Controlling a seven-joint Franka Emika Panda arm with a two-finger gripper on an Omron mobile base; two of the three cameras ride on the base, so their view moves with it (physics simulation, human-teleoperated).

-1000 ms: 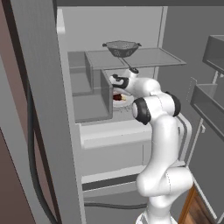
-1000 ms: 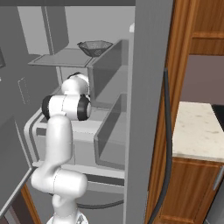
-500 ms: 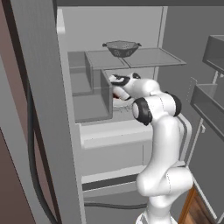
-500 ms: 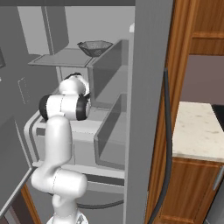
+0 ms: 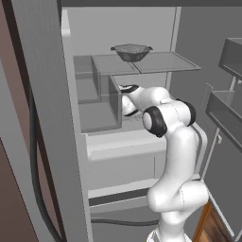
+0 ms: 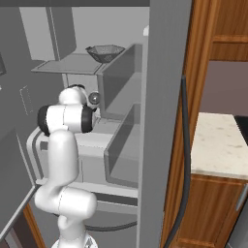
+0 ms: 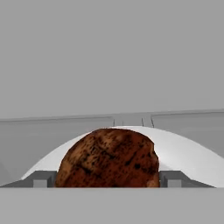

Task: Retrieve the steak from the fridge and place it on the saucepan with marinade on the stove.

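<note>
The steak (image 7: 109, 157), a dark red-brown lump, lies on a white plate (image 7: 188, 153) inside the open fridge (image 5: 118, 28). In the hand view it is very close, and my gripper (image 7: 107, 180) is open with one fingertip (image 7: 42, 179) on each side of the meat. From the left base view my gripper (image 5: 125, 103) reaches in under the glass shelf (image 5: 160, 64) and covers the plate. The saucepan is out of view.
A grey mesh colander (image 5: 131, 51) sits on the glass shelf above my hand. A grey box bin (image 5: 97, 101) stands to the left of it, door bins (image 5: 227, 113) on the right, and a drawer (image 5: 123, 156) below. A wood cabinet and pale counter (image 6: 218, 140) lie right of the fridge.
My hand has pushed deeper into the fridge toward the plate. The steak, seen earlier in the left base view, is now covered by the hand. The jaws stay open.
</note>
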